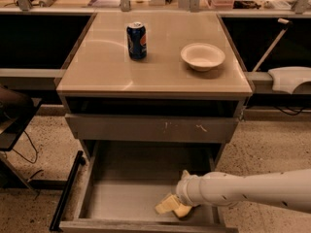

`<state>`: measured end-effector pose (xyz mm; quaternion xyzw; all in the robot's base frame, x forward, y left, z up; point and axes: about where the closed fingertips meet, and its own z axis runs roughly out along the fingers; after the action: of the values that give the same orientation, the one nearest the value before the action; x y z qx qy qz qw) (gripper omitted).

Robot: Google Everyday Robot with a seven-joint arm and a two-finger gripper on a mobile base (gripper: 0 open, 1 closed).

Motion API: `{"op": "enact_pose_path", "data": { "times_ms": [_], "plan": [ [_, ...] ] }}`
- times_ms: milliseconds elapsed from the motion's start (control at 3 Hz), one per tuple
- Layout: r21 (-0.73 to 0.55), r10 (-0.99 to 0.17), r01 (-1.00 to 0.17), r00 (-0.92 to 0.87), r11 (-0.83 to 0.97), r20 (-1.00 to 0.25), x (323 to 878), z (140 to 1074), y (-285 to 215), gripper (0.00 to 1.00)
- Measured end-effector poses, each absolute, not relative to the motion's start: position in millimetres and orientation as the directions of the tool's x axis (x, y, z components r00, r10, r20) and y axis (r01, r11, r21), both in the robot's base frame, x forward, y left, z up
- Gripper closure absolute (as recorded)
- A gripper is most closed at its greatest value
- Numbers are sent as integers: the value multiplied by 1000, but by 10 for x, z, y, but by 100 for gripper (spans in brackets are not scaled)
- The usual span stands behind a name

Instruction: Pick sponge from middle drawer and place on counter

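The drawer (126,198) stands pulled out under the tabletop (160,76). The white arm (243,191) reaches into it from the right. The gripper (172,207) sits low over the drawer's floor, near its front right corner. The gripper is wide open; whether it is holding anything, I cannot tell. Pale yellow shows at its tip, and the sponge cannot be told apart from it. Above the drawer, a can (136,41) and a bowl (202,56) stand apart on the tabletop.
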<state>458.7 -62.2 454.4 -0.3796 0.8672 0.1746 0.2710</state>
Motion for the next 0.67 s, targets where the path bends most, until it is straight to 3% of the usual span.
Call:
{"op": "enact_pose_path", "data": {
  "times_ms": [333,667],
  "plan": [
    [42,-523,-674,-610,738,-595,4848,4416,-832,0],
    [43,-527,-677,-610,735,-592,4815,4368,-815,0]
  ]
}}
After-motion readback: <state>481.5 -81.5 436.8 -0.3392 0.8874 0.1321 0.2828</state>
